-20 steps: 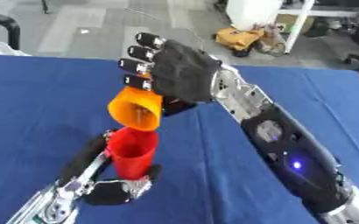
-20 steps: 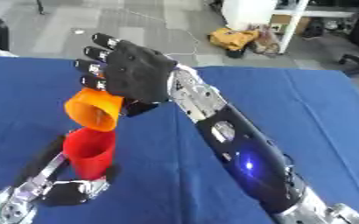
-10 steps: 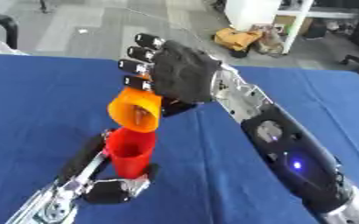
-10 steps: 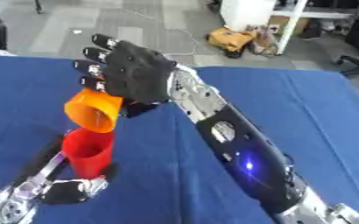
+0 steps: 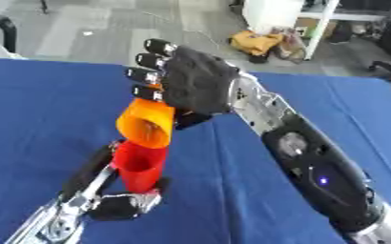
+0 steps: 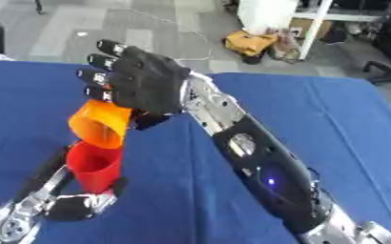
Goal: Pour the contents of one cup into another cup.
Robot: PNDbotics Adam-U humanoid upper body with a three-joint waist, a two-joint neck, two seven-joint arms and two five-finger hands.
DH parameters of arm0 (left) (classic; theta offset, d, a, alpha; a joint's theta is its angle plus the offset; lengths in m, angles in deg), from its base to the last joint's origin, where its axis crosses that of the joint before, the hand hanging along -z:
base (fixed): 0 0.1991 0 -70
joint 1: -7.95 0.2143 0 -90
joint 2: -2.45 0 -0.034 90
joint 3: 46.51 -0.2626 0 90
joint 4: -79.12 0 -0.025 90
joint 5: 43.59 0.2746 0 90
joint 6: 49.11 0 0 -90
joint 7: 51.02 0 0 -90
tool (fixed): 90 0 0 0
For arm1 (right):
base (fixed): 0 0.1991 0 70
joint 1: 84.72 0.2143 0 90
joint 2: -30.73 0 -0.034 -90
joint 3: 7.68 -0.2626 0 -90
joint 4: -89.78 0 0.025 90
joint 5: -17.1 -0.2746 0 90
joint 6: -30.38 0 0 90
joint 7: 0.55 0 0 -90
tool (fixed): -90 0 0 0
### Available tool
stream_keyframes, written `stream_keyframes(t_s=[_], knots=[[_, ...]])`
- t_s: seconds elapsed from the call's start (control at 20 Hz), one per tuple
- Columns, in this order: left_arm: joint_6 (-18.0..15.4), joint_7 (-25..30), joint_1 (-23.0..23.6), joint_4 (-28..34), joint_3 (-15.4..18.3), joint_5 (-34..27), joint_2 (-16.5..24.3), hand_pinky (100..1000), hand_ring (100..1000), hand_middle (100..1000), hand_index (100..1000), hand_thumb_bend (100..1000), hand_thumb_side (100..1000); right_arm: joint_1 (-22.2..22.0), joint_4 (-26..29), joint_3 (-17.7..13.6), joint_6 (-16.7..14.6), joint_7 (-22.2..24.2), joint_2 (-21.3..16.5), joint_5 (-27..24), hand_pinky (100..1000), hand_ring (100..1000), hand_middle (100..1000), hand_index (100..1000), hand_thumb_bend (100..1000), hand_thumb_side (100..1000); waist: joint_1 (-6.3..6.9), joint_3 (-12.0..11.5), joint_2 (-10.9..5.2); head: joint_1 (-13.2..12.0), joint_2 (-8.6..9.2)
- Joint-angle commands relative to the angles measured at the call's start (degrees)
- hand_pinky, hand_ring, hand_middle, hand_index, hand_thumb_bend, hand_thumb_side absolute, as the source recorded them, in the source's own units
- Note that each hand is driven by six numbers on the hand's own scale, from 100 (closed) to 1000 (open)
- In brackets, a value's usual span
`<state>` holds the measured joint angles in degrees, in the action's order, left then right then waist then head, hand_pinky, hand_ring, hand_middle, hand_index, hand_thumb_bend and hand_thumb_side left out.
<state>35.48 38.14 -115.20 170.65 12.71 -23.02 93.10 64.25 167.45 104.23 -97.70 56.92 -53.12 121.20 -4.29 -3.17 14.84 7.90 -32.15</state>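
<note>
The right hand sits just above the middle of the frame, its arm running down to the lower right corner. Its back faces the camera, and its fingers are curled round the orange cup, with the thumb tucked behind the cup's right side. The orange cup is tipped steeply, its open mouth turned down and toward the lower left, so that the inner wall shows as a bright oval. Its lower rim lies right at the mouth of the red cup; whether the two rims touch cannot be told.

The red cup is held upright above the blue table, left of centre in the lower half of the frame, directly beneath the orange one. The left hand comes in from the lower left corner and holds the red cup: one dark finger runs up the cup's left side, and the thumb wraps the base on its right, so the hand is closed about the cup's lower part. What lies inside either cup cannot be made out, and no stream between them can be seen.

Beyond the table, along the top of the frame, lies a grey floor with a yellow heap beside a white cabinet
</note>
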Motion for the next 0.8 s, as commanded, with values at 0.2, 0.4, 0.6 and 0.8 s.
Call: stream_keyframes(t_s=[0.2,0.4,0.6,0.8], knots=[[-0.6,0.0,-1.0,0.2,0.5,0.6,0.3,549,364,391,578,100,597,1.4,2.3,-0.2,-13.9,-13.3,-1.2,-1.6,494,506,540,572,100,559,0.28,0.2,-1.32,0.0,-0.04],[-0.7,0.1,-1.0,0.0,0.4,0.8,0.3,549,364,390,577,100,597,1.5,3.0,-0.2,-13.9,-13.0,-1.3,-2.0,495,509,543,573,100,557,0.27,0.2,-1.36,0.0,-0.02],[-0.8,0.2,-0.9,-0.2,0.4,1.0,0.3,549,363,390,577,100,598,1.7,3.7,-0.2,-13.9,-12.8,-1.6,-2.4,496,512,546,573,100,555,0.22,0.2,-1.4,0.0,-0.07],[-0.9,0.2,-0.9,-0.4,0.4,1.2,0.3,549,363,389,577,100,598,1.9,4.1,-0.1,-13.9,-12.7,-1.9,-2.4,497,514,548,573,100,553,0.16,0.2,-1.45,0.0,-0.15]])
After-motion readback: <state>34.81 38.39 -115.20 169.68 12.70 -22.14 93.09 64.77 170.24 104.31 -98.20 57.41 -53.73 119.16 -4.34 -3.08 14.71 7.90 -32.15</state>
